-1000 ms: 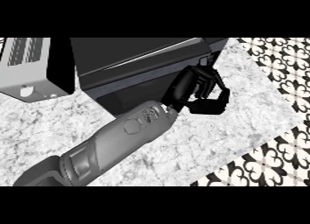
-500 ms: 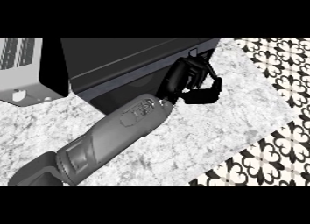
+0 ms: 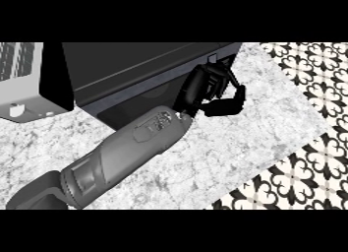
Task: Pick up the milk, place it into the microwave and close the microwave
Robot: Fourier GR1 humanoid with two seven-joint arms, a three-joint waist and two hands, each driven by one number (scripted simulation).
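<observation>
A: What fills the middle of the head view?

B: One grey forearm [image 3: 126, 152], coming in from about seven o'clock and slanting up toward one o'clock. At its end is a black hand [image 3: 206, 88], pressed against the large black slab of the microwave door [image 3: 133, 74].

A: Which hand is it?

B: I cannot tell left from right; only this one arm shows.

A: And the fingers?

B: They curl at the door's right-hand end, tips near a small pale corner at twelve o'clock of the hand. The thumb [image 3: 231, 101] curls out toward three o'clock, over the marbled white counter top [image 3: 228, 142]. Nothing is held in it.

A: Where is the milk?

B: It shows nowhere; I cannot tell where it sits.

A: Anything else?

B: A light grey vented appliance body [image 3: 17, 78] at ten o'clock, touching the dark door. A black-and-white patterned floor [image 3: 315, 167] runs from two o'clock down to five o'clock, beyond the counter's edge.
</observation>
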